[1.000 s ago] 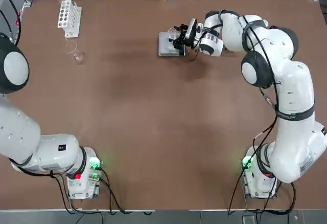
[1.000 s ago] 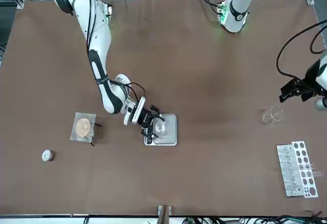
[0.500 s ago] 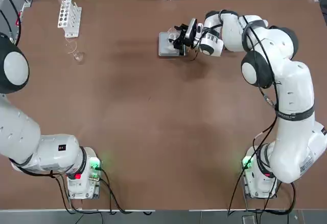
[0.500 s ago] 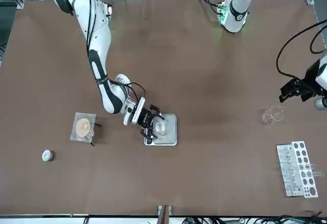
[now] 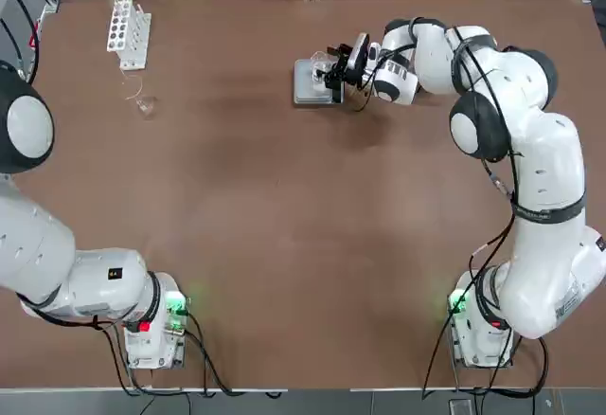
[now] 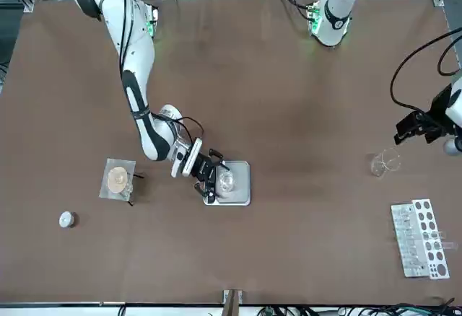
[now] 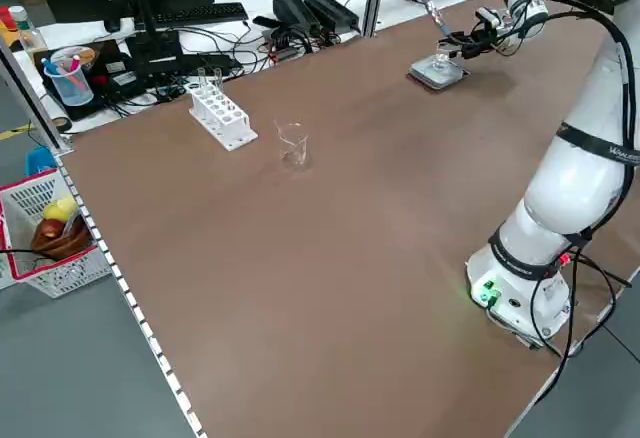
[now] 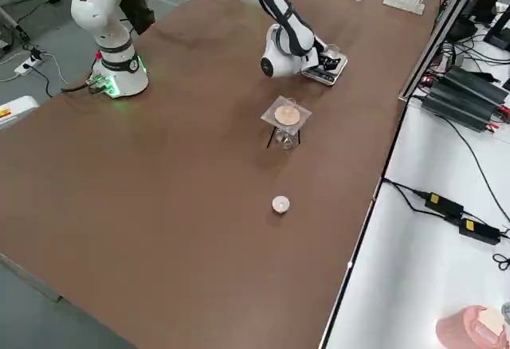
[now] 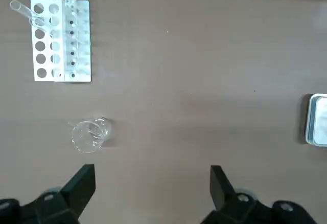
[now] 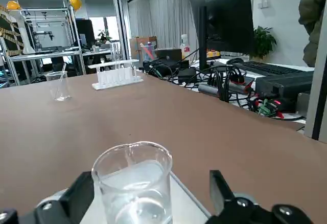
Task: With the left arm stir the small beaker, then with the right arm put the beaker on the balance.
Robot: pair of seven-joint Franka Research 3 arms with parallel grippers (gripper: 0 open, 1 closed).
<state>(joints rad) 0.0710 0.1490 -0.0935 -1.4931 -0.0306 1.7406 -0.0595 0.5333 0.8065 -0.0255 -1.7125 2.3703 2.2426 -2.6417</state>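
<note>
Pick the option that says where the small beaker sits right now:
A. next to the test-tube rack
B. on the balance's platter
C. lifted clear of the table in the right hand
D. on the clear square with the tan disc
B: the small beaker stands on the balance, between the open fingers of the right hand.
</note>
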